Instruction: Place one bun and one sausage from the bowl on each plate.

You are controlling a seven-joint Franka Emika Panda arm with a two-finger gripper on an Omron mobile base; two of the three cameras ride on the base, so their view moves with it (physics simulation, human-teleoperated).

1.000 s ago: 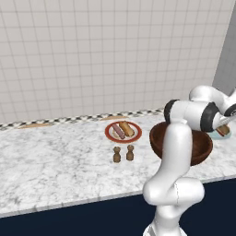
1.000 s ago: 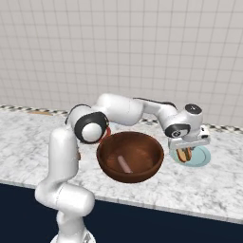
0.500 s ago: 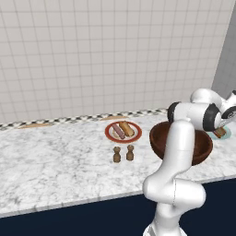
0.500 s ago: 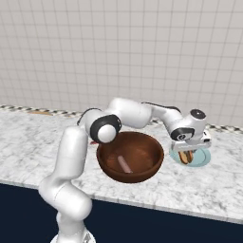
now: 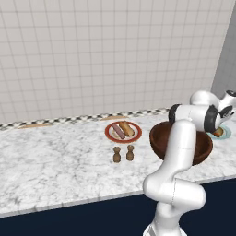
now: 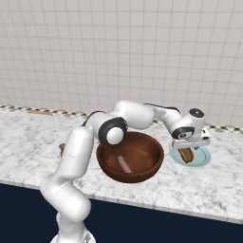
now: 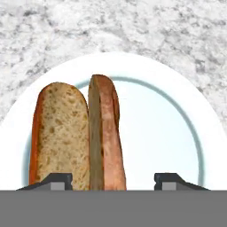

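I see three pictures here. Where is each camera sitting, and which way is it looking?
Left base view: behind the arm on its left, looking forward and down over the counter to the red-rimmed plate and brown bowl; the white arm rises at lower right.
Right base view: behind on the right, facing the same counter; the arm rises at lower left, over the bowl to the teal-rimmed plate.
Hand view: on the hand, looking down at that plate; two dark fingertips show.
Shared: bowl and teal-rimmed plate in both base views.
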